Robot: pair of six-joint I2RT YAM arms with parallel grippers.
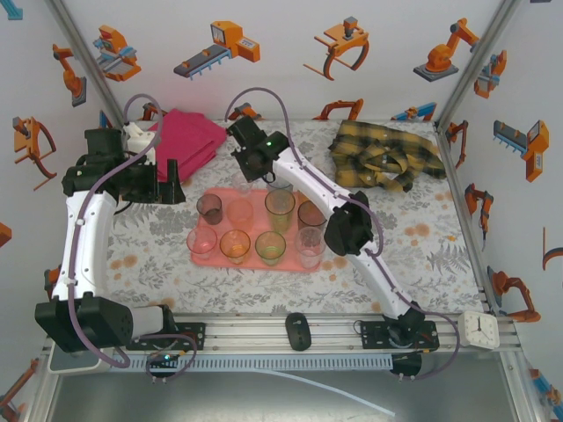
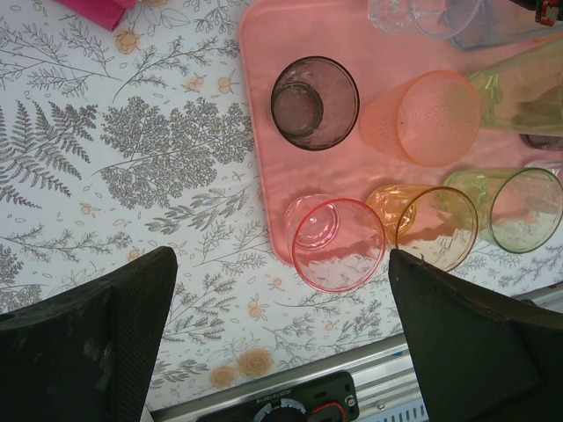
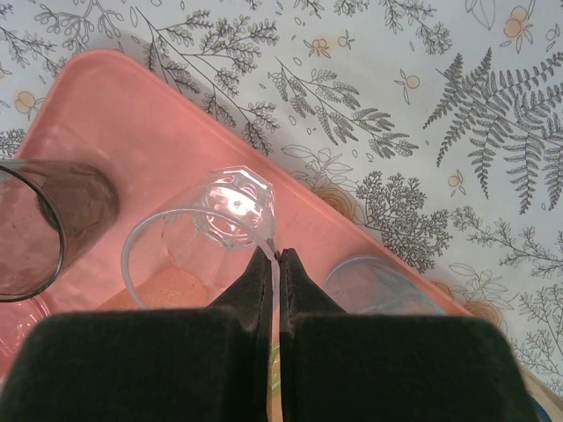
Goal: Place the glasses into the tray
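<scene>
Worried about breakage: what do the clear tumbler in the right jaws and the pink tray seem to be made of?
Clear tumbler: transparent, glossy, thin-walled with a faceted base; glass or hard plastic, the look leaves it open. Tray: likely moulded plastic, opaque salmon pink, smooth with a soft sheen and rounded low rim.

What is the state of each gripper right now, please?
Left gripper: open, holding nothing, above the pink tray edge.
Right gripper: closed on the rim of a clear glass over the tray.
</scene>
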